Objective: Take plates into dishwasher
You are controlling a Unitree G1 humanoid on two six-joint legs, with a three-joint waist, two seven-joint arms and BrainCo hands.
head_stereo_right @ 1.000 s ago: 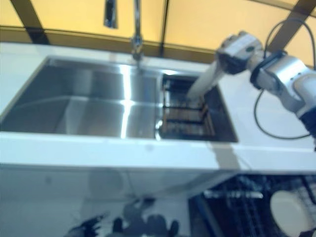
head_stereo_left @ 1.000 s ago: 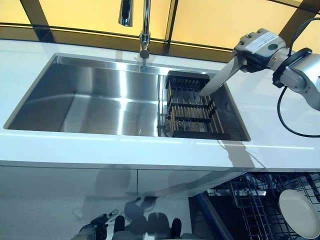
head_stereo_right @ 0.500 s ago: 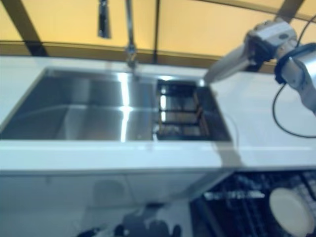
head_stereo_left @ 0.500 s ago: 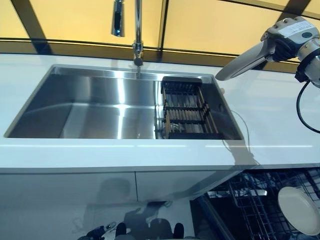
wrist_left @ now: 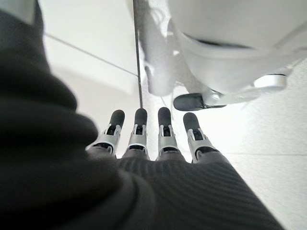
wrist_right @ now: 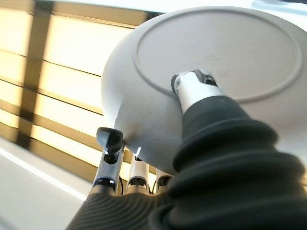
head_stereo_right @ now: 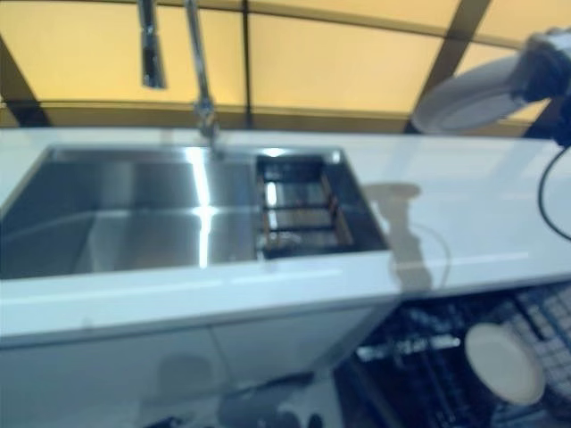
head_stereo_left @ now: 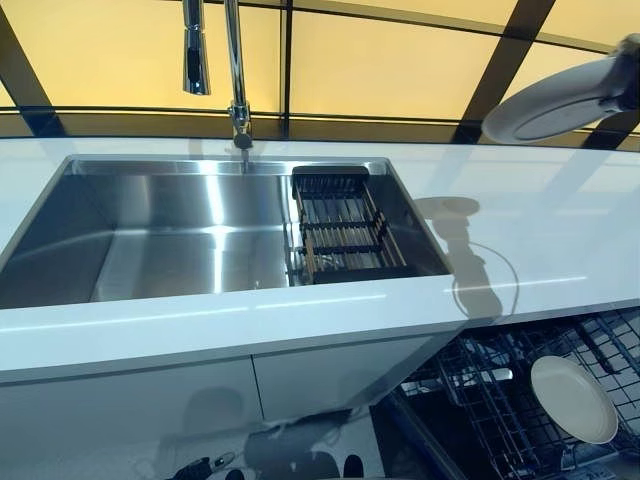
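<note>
Plate (head_stereo_left: 560,100): pale, rigid, glazed, so likely slick and breakable; you carry it aloft over the white counter (head_stereo_left: 560,230), right of the sink (head_stereo_left: 180,220). Right hand (wrist_right: 192,93) pinches its rim, thumb on the underside, fingers (wrist_right: 109,143) on the other face; keep that edge hold. Left hand (wrist_left: 158,136): down low, fingers straight, empty. Below: open dishwasher rack (head_stereo_left: 480,400), another plate (head_stereo_left: 574,398) already slotted. The counter edge lies along your descent.
</note>
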